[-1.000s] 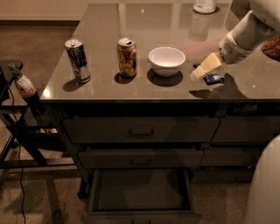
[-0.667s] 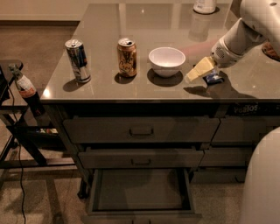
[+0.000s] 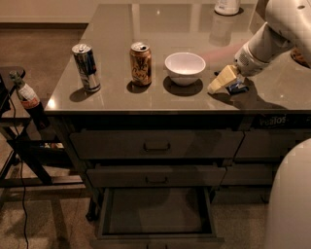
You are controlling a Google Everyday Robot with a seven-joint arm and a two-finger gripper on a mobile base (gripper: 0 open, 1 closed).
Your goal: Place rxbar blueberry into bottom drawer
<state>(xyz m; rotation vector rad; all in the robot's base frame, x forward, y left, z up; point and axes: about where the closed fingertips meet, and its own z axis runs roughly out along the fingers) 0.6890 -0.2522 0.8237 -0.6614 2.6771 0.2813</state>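
The rxbar blueberry (image 3: 238,87) is a small dark-blue wrapper lying on the counter (image 3: 160,24) at the right, mostly hidden behind my gripper. My gripper (image 3: 221,80) with its cream fingers is down at the counter surface, right over the bar's left end. The bottom drawer (image 3: 155,210) is pulled open below the two handled drawers, and its flat dark interior shows nothing in it.
A white bowl (image 3: 184,67) stands just left of the gripper. A brown can (image 3: 140,63) and a blue-silver can (image 3: 86,67) stand further left. A white container (image 3: 227,6) is at the back. A black stand with a bottle (image 3: 26,95) is at the left. My white base (image 3: 290,199) fills the lower right.
My gripper and arm have shifted slightly left and down toward the bar on the counter. The bar, cans, bowl and drawer have not moved.
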